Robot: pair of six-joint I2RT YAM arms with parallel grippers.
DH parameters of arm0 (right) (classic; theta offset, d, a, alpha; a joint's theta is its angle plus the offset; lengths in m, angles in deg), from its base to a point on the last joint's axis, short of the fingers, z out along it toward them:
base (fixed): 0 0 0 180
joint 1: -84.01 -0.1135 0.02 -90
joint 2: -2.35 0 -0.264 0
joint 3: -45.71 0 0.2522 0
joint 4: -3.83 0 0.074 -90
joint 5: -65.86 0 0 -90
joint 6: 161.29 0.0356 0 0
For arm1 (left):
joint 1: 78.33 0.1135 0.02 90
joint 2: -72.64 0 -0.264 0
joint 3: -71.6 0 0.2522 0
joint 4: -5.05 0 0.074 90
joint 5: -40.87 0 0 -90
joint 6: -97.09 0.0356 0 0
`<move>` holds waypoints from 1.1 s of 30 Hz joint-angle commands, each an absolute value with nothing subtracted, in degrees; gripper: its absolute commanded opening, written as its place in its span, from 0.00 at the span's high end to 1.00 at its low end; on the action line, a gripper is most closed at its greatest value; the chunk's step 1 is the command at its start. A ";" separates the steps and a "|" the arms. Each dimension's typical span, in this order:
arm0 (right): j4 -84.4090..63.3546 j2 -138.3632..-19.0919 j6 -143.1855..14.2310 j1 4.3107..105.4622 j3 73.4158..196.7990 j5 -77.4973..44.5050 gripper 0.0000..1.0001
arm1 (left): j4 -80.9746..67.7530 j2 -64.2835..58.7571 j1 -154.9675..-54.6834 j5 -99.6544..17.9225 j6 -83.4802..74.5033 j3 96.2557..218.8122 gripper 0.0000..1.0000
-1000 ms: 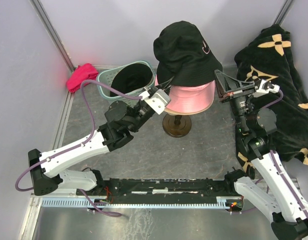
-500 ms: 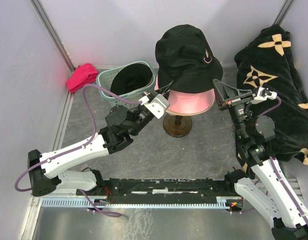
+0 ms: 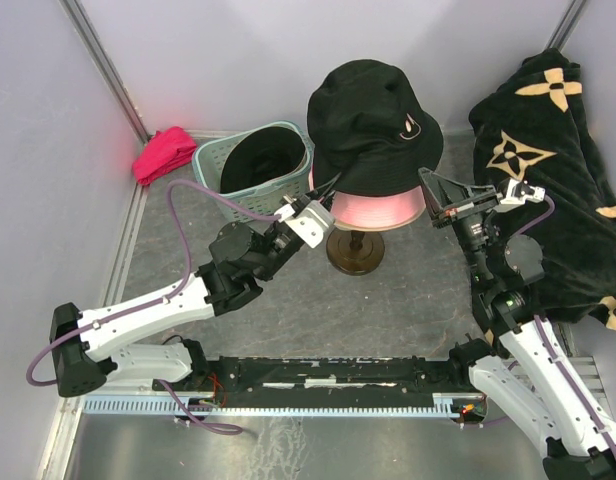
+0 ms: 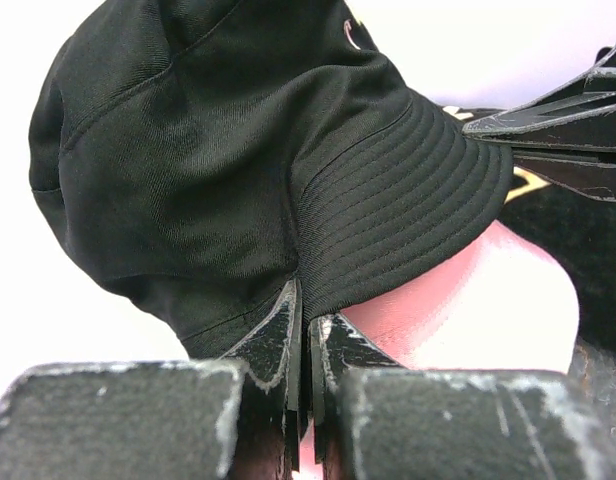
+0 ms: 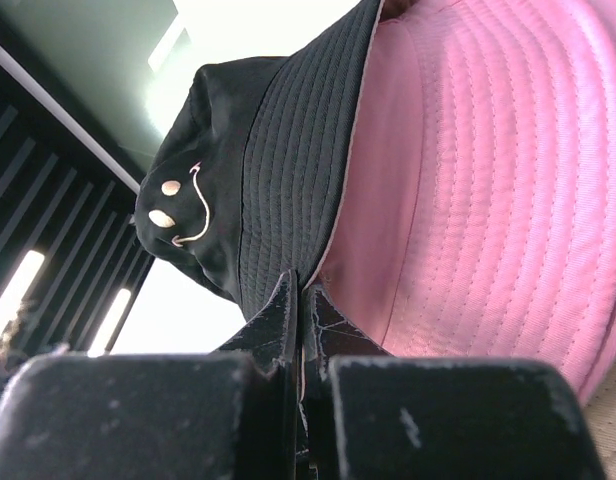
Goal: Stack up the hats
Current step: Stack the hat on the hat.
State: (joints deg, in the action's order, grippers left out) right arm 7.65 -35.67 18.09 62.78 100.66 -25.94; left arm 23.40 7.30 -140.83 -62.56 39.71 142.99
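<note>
The black hat (image 3: 373,125) covered most of the pink hat (image 3: 378,208), so only the pink brim showed below it. Of the stand (image 3: 354,250) carrying both, only the post and round foot could be seen. Something dark filled the green basket (image 3: 250,165), too shadowed to identify. The large black cloth (image 3: 558,150) was cut off at the right edge.

The hats sat stacked on the stand, above the middle of the tabletop (image 3: 288,300) and between the two arms. The left end effector (image 4: 306,320) was closed on the near-left edge of the black hat's brim, with the pink brim just beneath. The right end effector (image 5: 300,300) was clamped on the brim's opposite edge, exactly where black fabric met pink. Whether it also pinched pink could not be told.
</note>
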 commanded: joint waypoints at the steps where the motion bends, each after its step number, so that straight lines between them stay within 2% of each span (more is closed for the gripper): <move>1: 2.99 -34.97 15.12 65.44 98.50 -32.33 0.98 | 26.24 10.41 -140.29 -69.83 39.76 141.29 0.97; 15: -1.99 -31.51 14.21 67.89 95.16 -32.52 0.98 | 26.51 12.20 -140.33 -73.00 38.07 136.04 0.97; 24: -0.01 -33.32 14.57 68.62 96.29 -30.74 0.98 | 27.49 11.90 -140.31 -74.60 37.53 135.68 0.96; 33: 0.37 -33.60 14.35 69.10 97.62 -29.56 0.98 | 26.29 11.24 -140.29 -75.67 35.48 137.85 0.62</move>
State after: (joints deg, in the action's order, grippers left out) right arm 5.42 -33.22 16.69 67.59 97.27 -23.58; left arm 26.55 9.49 -141.15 -69.09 38.20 136.63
